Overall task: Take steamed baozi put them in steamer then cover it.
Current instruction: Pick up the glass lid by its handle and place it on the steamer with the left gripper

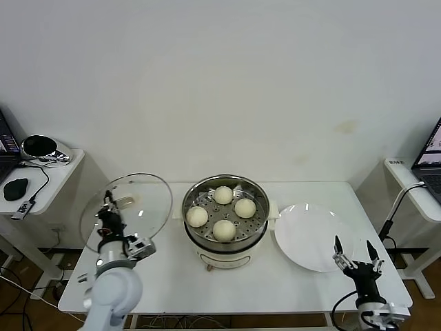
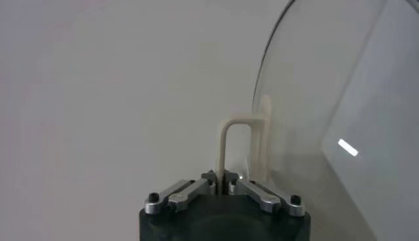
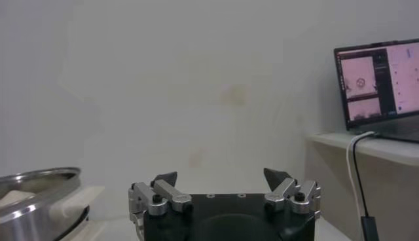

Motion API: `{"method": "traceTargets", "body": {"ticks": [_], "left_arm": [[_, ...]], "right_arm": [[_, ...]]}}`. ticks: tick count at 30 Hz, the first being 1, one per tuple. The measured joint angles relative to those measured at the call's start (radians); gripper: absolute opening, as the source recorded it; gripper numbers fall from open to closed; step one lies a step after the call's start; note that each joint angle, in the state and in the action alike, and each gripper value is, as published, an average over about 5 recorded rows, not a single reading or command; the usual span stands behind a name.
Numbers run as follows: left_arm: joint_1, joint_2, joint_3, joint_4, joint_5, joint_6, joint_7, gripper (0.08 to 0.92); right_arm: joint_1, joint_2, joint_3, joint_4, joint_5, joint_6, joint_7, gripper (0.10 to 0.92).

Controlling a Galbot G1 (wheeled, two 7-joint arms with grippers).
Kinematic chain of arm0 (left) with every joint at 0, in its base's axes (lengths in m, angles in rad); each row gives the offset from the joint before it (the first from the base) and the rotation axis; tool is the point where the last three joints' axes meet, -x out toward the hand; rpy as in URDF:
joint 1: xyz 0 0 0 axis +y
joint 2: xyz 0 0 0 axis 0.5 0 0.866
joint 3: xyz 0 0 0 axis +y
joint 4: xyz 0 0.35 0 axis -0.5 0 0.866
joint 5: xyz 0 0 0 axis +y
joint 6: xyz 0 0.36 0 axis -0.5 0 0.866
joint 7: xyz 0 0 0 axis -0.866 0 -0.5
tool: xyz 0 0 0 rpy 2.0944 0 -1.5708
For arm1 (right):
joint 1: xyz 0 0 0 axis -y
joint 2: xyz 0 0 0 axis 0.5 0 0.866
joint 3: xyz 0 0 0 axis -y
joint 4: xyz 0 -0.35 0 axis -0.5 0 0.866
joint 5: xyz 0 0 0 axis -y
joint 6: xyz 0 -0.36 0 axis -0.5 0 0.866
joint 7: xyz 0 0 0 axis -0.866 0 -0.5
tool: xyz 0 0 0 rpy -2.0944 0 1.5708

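Several cream-white baozi [image 1: 222, 195] lie on the perforated tray of the shiny round steamer [image 1: 191, 198] at the table's middle. The clear glass cover [image 1: 143, 194] is lifted off the table and tilted, left of the steamer. My left gripper [image 1: 108, 205] is shut on the cover's cream handle [image 2: 226, 147], with the glass disc [image 2: 327, 98] standing on edge beside it. My right gripper [image 1: 355, 250] hovers open and empty at the table's front right, near the white plate; in its wrist view the gripper [image 3: 221, 177] holds nothing and the steamer rim [image 3: 36, 190] shows at the side.
A flat white plate [image 1: 310, 234] lies right of the steamer. Side tables stand at both ends: the left one [image 1: 55, 176] with a mouse and round device, the right one [image 1: 413, 193] with a laptop [image 3: 376, 85] and a cable.
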Motion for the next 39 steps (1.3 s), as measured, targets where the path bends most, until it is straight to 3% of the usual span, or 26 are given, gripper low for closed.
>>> {"method": "traceTargets", "body": {"ticks": [23, 39], "left_arm": [[-0.259, -0.128, 0.332, 0.159, 0.091, 0.078, 0.066, 0.135], [-0.347, -0.186, 0.509, 0.291, 0.106, 0.088, 0.059, 0.135]], "right_arm": [[0.013, 0.034, 0.019, -0.043, -0.065, 0.007, -0.003, 0.823], [-0.004, 0.021, 0.011, -0.050, -0.081, 0.001, -0.009, 0.823]]}}
